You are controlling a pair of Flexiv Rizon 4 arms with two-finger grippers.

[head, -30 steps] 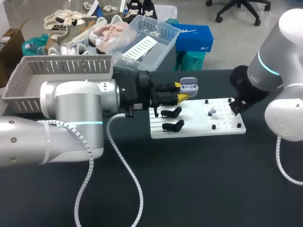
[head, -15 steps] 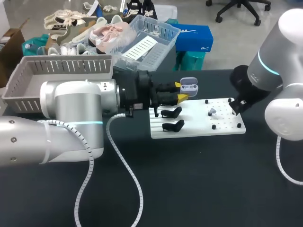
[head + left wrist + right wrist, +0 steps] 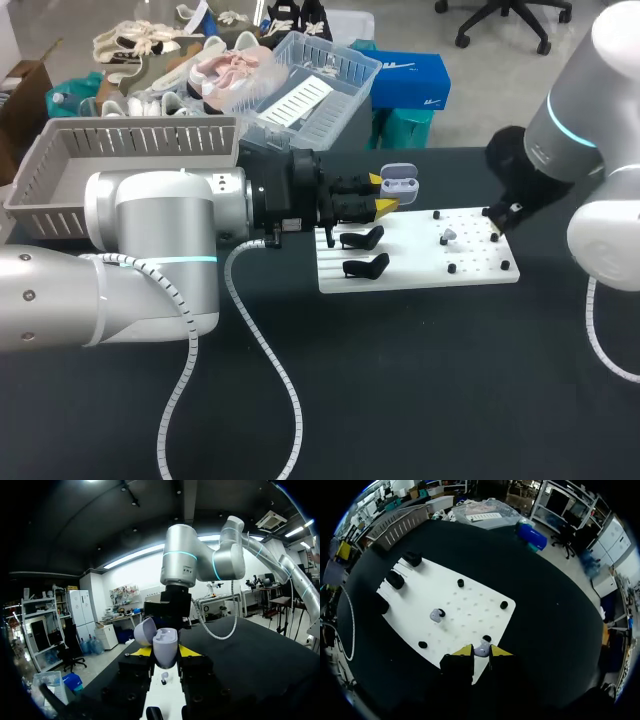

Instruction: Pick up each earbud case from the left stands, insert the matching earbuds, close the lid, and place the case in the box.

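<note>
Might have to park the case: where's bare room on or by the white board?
Free: the dark table in front of the white board, and the board's middle between the black stands and the loose earbud. Crowded: its right end under the right gripper, its back left where the left gripper holds the earbud case.

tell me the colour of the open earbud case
The earbud case is pale lilac-grey, clearest in the left wrist view.
</note>
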